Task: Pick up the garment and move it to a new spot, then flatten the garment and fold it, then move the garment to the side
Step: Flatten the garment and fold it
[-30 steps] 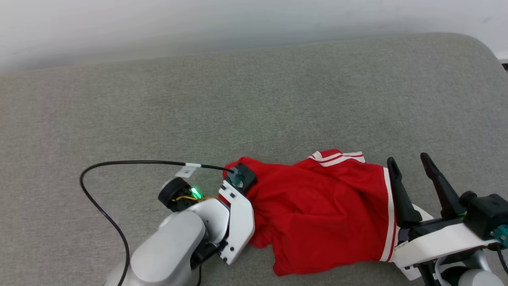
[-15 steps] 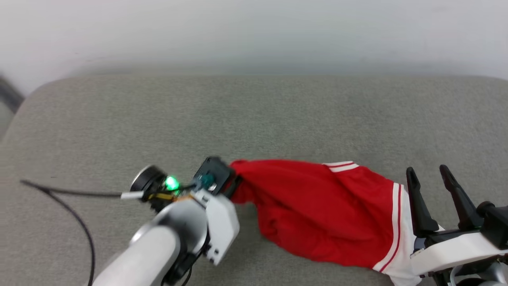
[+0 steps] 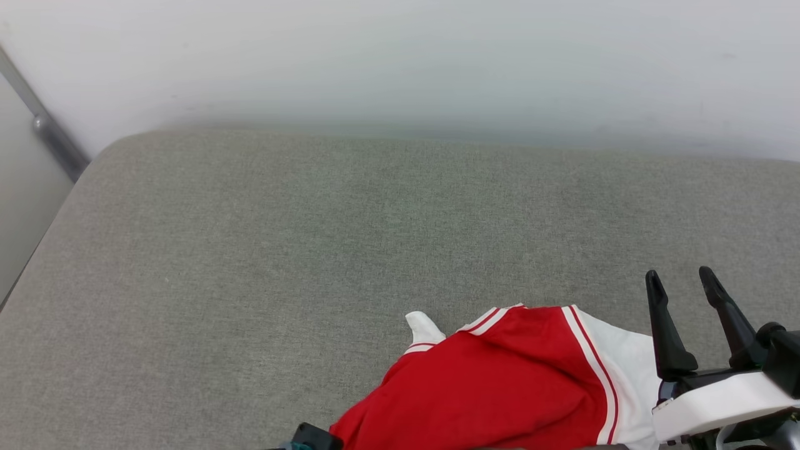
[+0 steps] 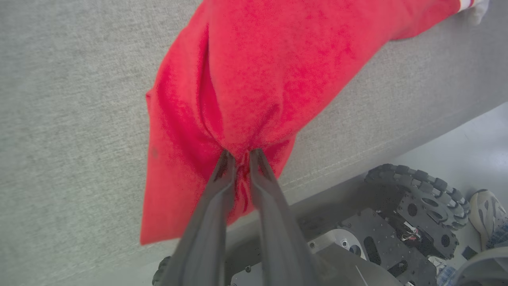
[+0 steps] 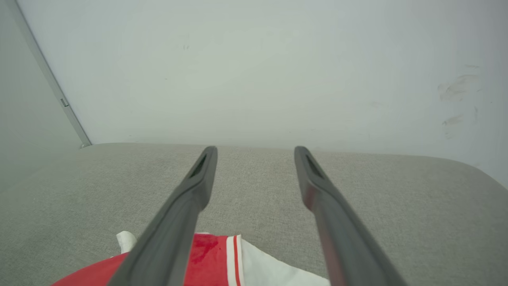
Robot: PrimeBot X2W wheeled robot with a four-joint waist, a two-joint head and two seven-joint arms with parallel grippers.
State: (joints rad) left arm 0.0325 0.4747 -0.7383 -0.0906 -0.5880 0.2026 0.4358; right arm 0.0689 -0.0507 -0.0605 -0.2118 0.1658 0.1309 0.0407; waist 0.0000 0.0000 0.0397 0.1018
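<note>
**Red shirt pinched at the near edge of the cushion**

Low in the head view, close to the near edge of a grey cushion (image 3: 312,250): a red shirt (image 3: 487,387), crumpled rather than flat. Toward its right end, a white sleeve (image 3: 625,375) edged with red-and-white striped trim (image 3: 587,356). At its far tip, a small scrap of white cloth.

In the left wrist view, the left gripper (image 4: 240,153) closed to a narrow slit on a bunch of the red cloth. Creases fanning out from the pinch and up across the fabric. One loose corner of the cloth down at the cushion's seamed front edge. Below that edge, the robot's dark base with a knobbly wheel (image 4: 416,186) on a pale floor (image 4: 472,139), and a shoe (image 4: 486,210) at the far right.

At the lower right of the head view, the right gripper (image 3: 680,278), its two dark fingers spread wide with nothing between them. Tips pointing toward the pale wall (image 3: 400,62) behind the cushion. Just beside the white sleeve, at the right end of the shirt. In the right wrist view, one finger crossing in front of the red cloth and striped trim; contact with the fabric impossible to judge.

At the upper left of the head view, a grey metal strip (image 3: 50,134) slanting down the wall.
</note>
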